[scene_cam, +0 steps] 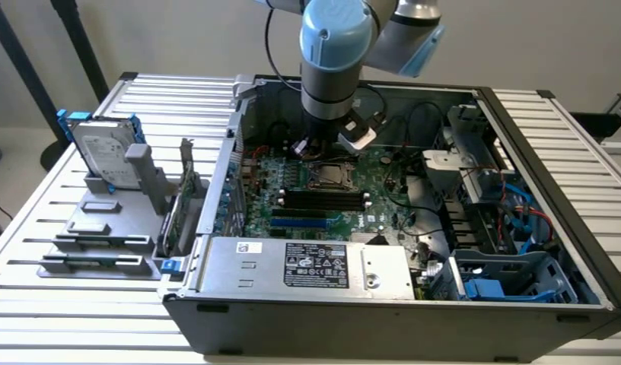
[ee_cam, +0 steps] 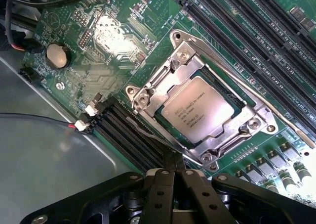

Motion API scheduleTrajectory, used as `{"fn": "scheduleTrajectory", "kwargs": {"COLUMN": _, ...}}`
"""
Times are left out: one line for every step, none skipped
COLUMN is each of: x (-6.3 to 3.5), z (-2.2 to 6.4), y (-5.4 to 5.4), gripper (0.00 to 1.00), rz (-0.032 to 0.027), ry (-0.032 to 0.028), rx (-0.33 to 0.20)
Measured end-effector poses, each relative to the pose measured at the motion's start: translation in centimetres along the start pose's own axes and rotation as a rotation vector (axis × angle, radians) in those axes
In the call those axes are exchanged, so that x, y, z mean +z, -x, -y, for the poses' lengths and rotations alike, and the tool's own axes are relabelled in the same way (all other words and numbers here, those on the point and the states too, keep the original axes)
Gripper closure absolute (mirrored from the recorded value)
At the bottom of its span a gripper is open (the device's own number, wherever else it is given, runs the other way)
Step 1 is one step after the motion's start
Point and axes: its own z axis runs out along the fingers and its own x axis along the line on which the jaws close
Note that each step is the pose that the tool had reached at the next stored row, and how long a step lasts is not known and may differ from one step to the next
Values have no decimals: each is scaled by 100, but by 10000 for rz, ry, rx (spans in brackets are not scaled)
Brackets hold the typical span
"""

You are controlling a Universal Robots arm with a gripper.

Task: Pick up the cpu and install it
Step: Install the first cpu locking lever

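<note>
While hovering over the board:
Tool point(ee_cam: 173, 172): closed, empty, just beside the socket, fingers together to fit past the slots.
Cpu point(ee_cam: 197, 110): seated flat inside the socket point(ee_cam: 143, 99), metal frame around it, apparently installed.
Motherboard point(scene_cam: 290, 171): inside the open case point(scene_cam: 554, 220) on the counter point(scene_cam: 179, 87).

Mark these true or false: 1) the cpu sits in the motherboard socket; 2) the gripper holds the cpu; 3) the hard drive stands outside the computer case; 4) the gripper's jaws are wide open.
1) True: the cpu lies in the socket frame.
2) False: the gripper is shut and empty, above the board.
3) True: the hard drive stands in a blue bracket at the exterior view's left of the computer case.
4) False: the jaws are closed together.
</note>
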Motion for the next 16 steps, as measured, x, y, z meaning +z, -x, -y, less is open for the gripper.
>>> {"fn": "scheduleTrajectory", "kwargs": {"x": 1, "z": -3, "y": -3, "gripper": 89, "rz": 0, "ry": -1, "rx": -2}}
{"fn": "scheduleTrajectory", "kwargs": {"x": 2, "z": -6, "y": -6, "gripper": 89, "rz": 1, "ry": -1, "rx": -4}}
{"fn": "scheduleTrajectory", "kwargs": {"x": 3, "z": -10, "y": -9, "gripper": 89, "rz": 1, "ry": -2, "rx": -6}}
{"fn": "scheduleTrajectory", "kwargs": {"x": 4, "z": -13, "y": -13, "gripper": 89, "rz": 1, "ry": -3, "rx": -8}}
{"fn": "scheduleTrajectory", "kwargs": {"x": 5, "z": -17, "y": -17, "gripper": 89, "rz": 2, "ry": -3, "rx": -10}}
{"fn": "scheduleTrajectory", "kwargs": {"x": 5, "z": -21, "y": -21, "gripper": 89, "rz": 2, "ry": -4, "rx": -12}}
{"fn": "scheduleTrajectory", "kwargs": {"x": 5, "z": -24, "y": -25, "gripper": 89, "rz": 4, "ry": -4, "rx": -13}}
{"fn": "scheduleTrajectory", "kwargs": {"x": 6, "z": -28, "y": -29, "gripper": 89, "rz": 4, "ry": -4, "rx": -15}}
{"fn": "scheduleTrajectory", "kwargs": {"x": 6, "z": -31, "y": -33, "gripper": 89, "rz": 4, "ry": -4, "rx": -16}}
{"fn": "scheduleTrajectory", "kwargs": {"x": 7, "z": -35, "y": -37, "gripper": 89, "rz": 4, "ry": -5, "rx": -18}}
{"fn": "scheduleTrajectory", "kwargs": {"x": 7, "z": -38, "y": -40, "gripper": 89, "rz": 4, "ry": -5, "rx": -18}}
{"fn": "scheduleTrajectory", "kwargs": {"x": 7, "z": -40, "y": -42, "gripper": 89, "rz": 5, "ry": -5, "rx": -19}}
{"fn": "scheduleTrajectory", "kwargs": {"x": 7, "z": -43, "y": -45, "gripper": 89, "rz": 4, "ry": -5, "rx": -18}}
{"fn": "scheduleTrajectory", "kwargs": {"x": 7, "z": -45, "y": -48, "gripper": 89, "rz": 5, "ry": -6, "rx": -19}}
{"fn": "scheduleTrajectory", "kwargs": {"x": 8, "z": -48, "y": -51, "gripper": 89, "rz": 5, "ry": -5, "rx": -19}}
{"fn": "scheduleTrajectory", "kwargs": {"x": 8, "z": -50, "y": -54, "gripper": 89, "rz": 6, "ry": -5, "rx": -19}}
